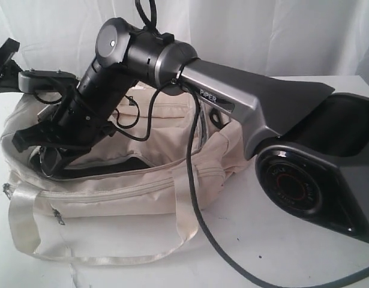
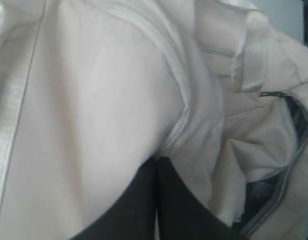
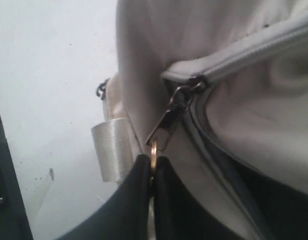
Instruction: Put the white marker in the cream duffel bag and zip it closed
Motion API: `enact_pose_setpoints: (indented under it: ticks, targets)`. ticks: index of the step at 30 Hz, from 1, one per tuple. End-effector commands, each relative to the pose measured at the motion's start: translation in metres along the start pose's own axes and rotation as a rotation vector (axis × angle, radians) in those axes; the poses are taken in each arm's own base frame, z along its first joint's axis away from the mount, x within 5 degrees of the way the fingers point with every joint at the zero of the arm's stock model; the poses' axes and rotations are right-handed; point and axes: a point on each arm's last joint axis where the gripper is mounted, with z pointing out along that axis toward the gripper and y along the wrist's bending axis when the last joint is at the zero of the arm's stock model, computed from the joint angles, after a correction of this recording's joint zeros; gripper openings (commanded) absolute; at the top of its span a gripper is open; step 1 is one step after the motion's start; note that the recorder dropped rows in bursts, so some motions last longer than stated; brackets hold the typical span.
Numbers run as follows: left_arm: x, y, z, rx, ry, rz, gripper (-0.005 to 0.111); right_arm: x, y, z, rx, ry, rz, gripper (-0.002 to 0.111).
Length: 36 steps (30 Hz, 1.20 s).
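Right gripper point(image 3: 152, 167) was locked on: jaws together, the metal ring pull point(image 3: 153, 149) nipped between the tips! The slider point(image 3: 166, 127) hung just above it, at the very end of the zipper track. From the outside camera, that arm had stretched across to the nine o'clock end of the cream duffel bag point(image 1: 112, 198), which lay on the white table point(image 1: 250, 240).

Left gripper point(image 2: 156, 167), fingers pressed shut, looked to be pinching a fold of the bag's cloth right beside the zipper seam, bracing it, by my read.

And the white marker? Nowhere to be seen, not on the table, not in either pincer. My guess was that it already lay inside the bag, though the pictures could not prove it.

The mouth point(image 1: 133, 163) still gaped dark from nine o'clock towards three o'clock across the bag's top. So, as I judged it: grip won, drop probably done, and nearly the whole zip run left to pull
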Motion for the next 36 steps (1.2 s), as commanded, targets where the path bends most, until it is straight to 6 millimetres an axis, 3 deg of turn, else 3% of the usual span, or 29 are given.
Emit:
enact_pose_setpoints:
  ticks: [1,4,10,13,18,22,25,31,36]
  targets:
    - [-0.002,-0.012,-0.005,0.164,-0.041,0.092,0.000,0.005,0.007,-0.004,0.009,0.038,-0.010,0.000]
    - [-0.003,-0.018,-0.007,0.217,-0.048,0.159,0.009,0.004,0.006,-0.008,0.035,0.036,-0.023,0.000]
    - [-0.009,-0.043,-0.028,0.199,-0.105,0.318,0.052,0.005,0.003,-0.010,0.073,0.043,-0.038,0.000]
    - [-0.010,-0.058,-0.037,0.223,-0.144,0.371,0.064,0.005,0.003,-0.010,0.073,0.043,-0.038,0.000]
    - [-0.006,-0.070,-0.018,0.212,-0.076,0.384,0.066,0.004,0.005,-0.013,0.073,0.037,-0.046,0.000]
    - [0.008,-0.071,0.014,0.014,0.142,0.466,0.066,0.003,0.007,-0.017,0.074,0.030,-0.054,0.000]
    - [0.011,-0.068,0.025,-0.129,0.210,0.468,0.066,0.003,0.009,-0.019,0.074,0.026,-0.056,0.000]
    - [0.012,-0.076,0.044,-0.149,0.216,0.494,0.066,0.003,0.009,-0.019,0.074,0.026,-0.056,0.000]
    - [0.020,-0.069,0.070,-0.143,0.311,0.436,0.066,0.003,0.009,-0.019,0.074,0.026,-0.056,0.000]
